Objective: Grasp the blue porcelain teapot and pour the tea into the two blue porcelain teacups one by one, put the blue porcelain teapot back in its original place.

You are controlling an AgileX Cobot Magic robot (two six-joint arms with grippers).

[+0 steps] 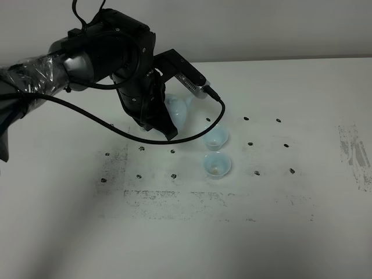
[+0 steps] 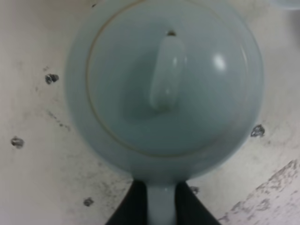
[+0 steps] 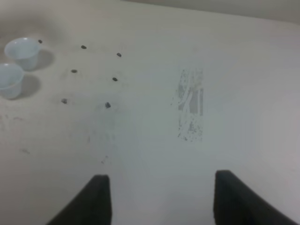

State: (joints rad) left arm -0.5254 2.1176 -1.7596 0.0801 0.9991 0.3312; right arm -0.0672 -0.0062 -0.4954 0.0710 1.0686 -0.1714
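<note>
The blue porcelain teapot (image 1: 180,111) stands left of the two cups, half hidden by my left arm. In the left wrist view the teapot (image 2: 164,84) is seen from above, upright, lid on. My left gripper (image 2: 161,211) is shut on its loop handle, one dark finger on each side; it also shows in the high view (image 1: 167,127). I cannot tell whether the pot touches the table. The far teacup (image 1: 216,138) and near teacup (image 1: 217,164) sit one behind the other; the near one holds a little brownish tea. My right gripper (image 3: 161,201) is open and empty, well away from the cups (image 3: 21,51) (image 3: 10,79).
The white table (image 1: 279,221) has several small dark screw holes (image 1: 250,143) around the cups and grey scuff patches at the front (image 1: 174,197) and far right (image 1: 354,154). A black cable (image 1: 116,125) hangs from the left arm, looping near the far cup.
</note>
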